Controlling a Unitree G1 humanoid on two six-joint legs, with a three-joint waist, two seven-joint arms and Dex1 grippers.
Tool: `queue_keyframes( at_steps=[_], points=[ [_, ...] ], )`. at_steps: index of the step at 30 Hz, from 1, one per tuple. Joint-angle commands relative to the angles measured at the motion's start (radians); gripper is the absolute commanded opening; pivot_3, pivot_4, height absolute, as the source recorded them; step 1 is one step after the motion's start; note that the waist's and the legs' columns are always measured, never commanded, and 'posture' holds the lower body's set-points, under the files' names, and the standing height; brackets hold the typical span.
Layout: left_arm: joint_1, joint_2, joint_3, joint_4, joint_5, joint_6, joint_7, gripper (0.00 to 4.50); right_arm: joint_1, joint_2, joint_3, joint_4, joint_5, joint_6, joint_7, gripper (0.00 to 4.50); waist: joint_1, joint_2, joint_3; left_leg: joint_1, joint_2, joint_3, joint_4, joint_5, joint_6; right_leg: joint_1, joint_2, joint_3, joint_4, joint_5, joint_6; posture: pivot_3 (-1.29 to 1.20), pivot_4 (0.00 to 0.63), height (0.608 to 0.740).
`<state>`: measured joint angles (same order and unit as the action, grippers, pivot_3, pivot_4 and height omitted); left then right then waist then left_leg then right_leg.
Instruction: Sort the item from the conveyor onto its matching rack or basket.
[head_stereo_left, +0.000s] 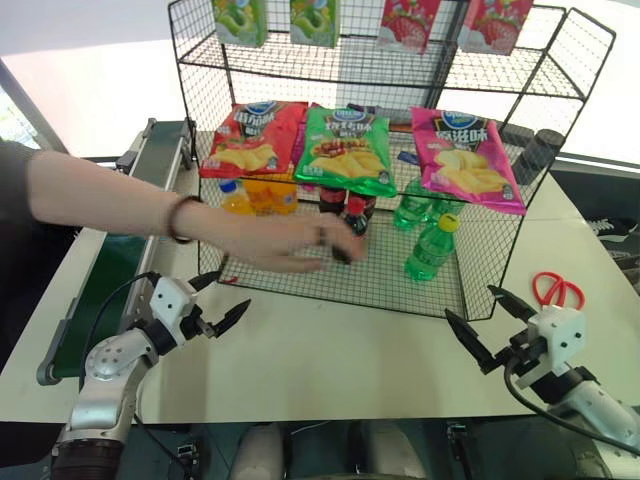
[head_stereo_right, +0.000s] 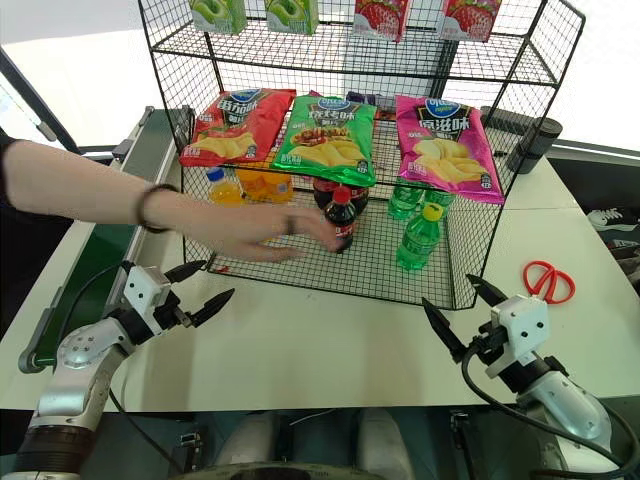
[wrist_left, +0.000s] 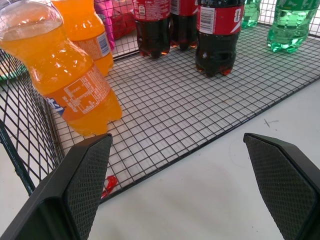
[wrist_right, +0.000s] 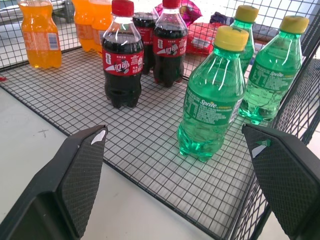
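Observation:
A green bottle with a yellow cap (head_stereo_left: 430, 248) stands upright at the front right of the black wire rack's bottom tier (head_stereo_left: 390, 290), with others of its kind behind it. My right gripper (head_stereo_left: 470, 303) is open above the white table just in front of the rack, facing that bottle (wrist_right: 212, 112). My left gripper (head_stereo_left: 228, 292) is open near the rack's front left corner, facing the orange-drink bottles (wrist_left: 70, 75). The conveyor (head_stereo_left: 100, 270) runs along the table's left side; the stretch of belt in view carries nothing.
A person's arm (head_stereo_left: 130, 200) reaches across from the left into the bottom tier, the hand at a cola bottle (head_stereo_right: 340, 222). Crisp bags (head_stereo_left: 345, 148) lie on the middle tier. Red scissors (head_stereo_left: 556, 290) lie on the table at the right.

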<state>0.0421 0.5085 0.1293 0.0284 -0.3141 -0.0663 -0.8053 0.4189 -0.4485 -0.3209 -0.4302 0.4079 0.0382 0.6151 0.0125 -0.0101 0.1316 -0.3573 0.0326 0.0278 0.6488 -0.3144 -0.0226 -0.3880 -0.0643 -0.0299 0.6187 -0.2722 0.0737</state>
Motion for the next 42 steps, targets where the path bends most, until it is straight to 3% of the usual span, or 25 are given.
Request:
queue_keyframes(
  at_steps=[1, 34, 42],
  points=[
    [0.002, -0.006, -0.007, -0.033, 0.000, -0.004, 0.002, 4.50, -0.012, 0.000, -0.003, -0.024, 0.008, -0.007, -0.002, 4.48, 0.000, 0.000, 0.000, 0.000, 0.000, 0.000, 0.000, 0.000, 0.000, 0.000, 0.000, 0.000, 0.000, 0.000, 0.000, 0.00, 0.150, 0.740],
    [-0.002, -0.013, -0.017, -0.058, -0.011, 0.028, 0.016, 4.50, -0.043, 0.013, 0.022, 0.021, -0.014, -0.040, 0.005, 4.48, 0.000, 0.000, 0.000, 0.000, 0.000, 0.000, 0.000, 0.000, 0.000, 0.000, 0.000, 0.000, 0.000, 0.000, 0.000, 0.00, 0.150, 0.740],
    [0.022, 0.007, 0.005, -0.119, -0.026, 0.120, 0.052, 4.50, -0.071, 0.011, 0.049, 0.004, -0.023, -0.014, -0.005, 4.48, 0.000, 0.000, 0.000, 0.000, 0.000, 0.000, 0.000, 0.000, 0.000, 0.000, 0.000, 0.000, 0.000, 0.000, 0.000, 0.00, 0.150, 0.740]
  ],
)
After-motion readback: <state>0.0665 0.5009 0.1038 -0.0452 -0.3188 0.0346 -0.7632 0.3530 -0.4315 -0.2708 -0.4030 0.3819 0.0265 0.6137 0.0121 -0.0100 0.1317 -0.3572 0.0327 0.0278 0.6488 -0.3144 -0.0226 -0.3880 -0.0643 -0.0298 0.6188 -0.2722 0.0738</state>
